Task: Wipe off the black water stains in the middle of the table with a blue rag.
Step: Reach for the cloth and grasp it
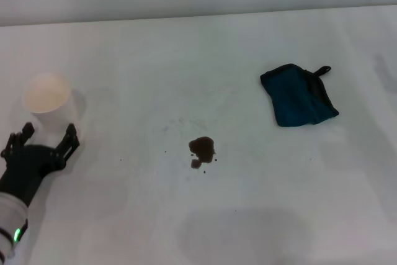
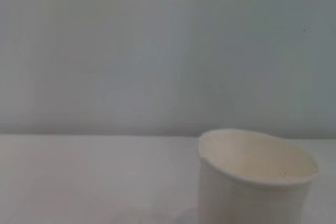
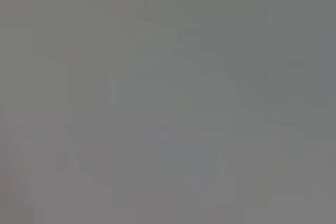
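Left pincer (image 1: 48,135) gapes empty near a white cup (image 1: 47,92) — blue rag (image 1: 299,95) lies crumpled, black-edged.

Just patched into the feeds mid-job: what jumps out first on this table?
The black water stains sit as a dark blotch in the middle of the white table, unwiped. The blue rag lies crumpled to the robot's right of them, well apart and untouched. On the left, the left gripper hangs open just short of a white paper cup; the right gripper is out of view.
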Robot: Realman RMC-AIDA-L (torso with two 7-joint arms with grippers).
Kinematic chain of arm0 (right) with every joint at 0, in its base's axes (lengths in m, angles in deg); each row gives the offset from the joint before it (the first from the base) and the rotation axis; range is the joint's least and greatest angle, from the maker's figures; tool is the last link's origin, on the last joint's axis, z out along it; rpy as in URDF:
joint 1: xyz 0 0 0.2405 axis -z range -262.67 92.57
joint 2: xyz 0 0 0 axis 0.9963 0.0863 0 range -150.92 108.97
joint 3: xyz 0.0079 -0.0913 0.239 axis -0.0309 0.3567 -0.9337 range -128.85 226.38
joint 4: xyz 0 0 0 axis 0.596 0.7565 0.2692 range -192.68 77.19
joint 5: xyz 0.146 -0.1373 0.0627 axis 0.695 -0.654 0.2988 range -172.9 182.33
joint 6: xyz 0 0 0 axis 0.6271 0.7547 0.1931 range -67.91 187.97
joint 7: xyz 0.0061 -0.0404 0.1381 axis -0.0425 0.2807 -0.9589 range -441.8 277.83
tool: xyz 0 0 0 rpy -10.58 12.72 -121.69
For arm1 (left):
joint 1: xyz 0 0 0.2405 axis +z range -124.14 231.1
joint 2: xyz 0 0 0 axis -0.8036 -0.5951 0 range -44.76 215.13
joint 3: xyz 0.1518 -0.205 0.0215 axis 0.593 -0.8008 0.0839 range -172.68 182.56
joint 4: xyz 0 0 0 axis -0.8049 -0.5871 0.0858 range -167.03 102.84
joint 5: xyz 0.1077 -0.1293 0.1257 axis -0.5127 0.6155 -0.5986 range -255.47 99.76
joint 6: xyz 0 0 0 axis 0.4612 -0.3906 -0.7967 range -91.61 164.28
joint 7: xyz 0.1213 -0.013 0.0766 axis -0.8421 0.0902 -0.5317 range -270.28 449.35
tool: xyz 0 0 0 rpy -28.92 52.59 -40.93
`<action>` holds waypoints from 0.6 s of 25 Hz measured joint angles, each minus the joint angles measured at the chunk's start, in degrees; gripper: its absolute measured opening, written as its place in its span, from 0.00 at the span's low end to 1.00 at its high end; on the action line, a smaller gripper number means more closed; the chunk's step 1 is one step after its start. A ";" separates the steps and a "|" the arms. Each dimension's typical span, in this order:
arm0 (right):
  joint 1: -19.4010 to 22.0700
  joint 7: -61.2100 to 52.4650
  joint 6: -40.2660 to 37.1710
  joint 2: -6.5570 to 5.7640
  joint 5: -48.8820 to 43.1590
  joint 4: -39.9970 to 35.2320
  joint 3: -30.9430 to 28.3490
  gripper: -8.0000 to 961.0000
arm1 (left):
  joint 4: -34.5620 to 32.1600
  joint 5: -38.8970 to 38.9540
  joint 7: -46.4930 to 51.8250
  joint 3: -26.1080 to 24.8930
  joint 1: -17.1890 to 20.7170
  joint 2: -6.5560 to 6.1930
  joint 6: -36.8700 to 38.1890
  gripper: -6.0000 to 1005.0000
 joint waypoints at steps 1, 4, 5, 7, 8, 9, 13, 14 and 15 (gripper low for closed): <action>0.13 -1.58 -0.51 -0.19 -1.28 -1.51 1.40 0.88 | -0.44 -0.56 0.14 0.02 0.94 0.00 0.49 0.88; 0.86 -10.02 -2.52 -0.84 -7.10 -8.33 5.87 0.88 | -1.78 -2.14 0.17 0.06 3.83 0.01 2.41 0.88; 1.11 -14.04 -3.46 -0.99 -9.61 -11.21 6.90 0.88 | -2.22 -2.74 0.17 0.04 5.19 0.02 3.78 0.88; 1.39 -21.63 -5.27 -1.32 -14.84 -16.69 8.32 0.87 | -2.68 -3.35 0.17 0.00 7.10 0.05 6.43 0.88; 1.42 -25.90 -6.19 -1.50 -18.31 -19.69 8.77 0.87 | -2.93 -3.53 0.19 -0.02 8.19 0.06 8.28 0.88; 1.36 -30.07 -6.87 -1.68 -21.34 -22.29 9.04 0.87 | -3.10 -3.60 0.20 -0.03 8.92 0.06 9.76 0.88; 0.03 -47.18 -7.80 -1.86 -39.16 -35.50 10.08 0.87 | -3.41 -3.75 1.58 0.04 10.56 0.00 14.04 0.88; -0.33 -50.13 -7.81 -1.66 -43.20 -38.46 10.36 0.87 | -3.35 -3.78 2.24 0.04 10.66 0.00 14.55 0.88; -0.64 -53.36 -7.84 -1.21 -47.86 -42.00 10.48 0.87 | -3.26 -3.78 2.84 0.04 10.71 -0.03 14.72 0.88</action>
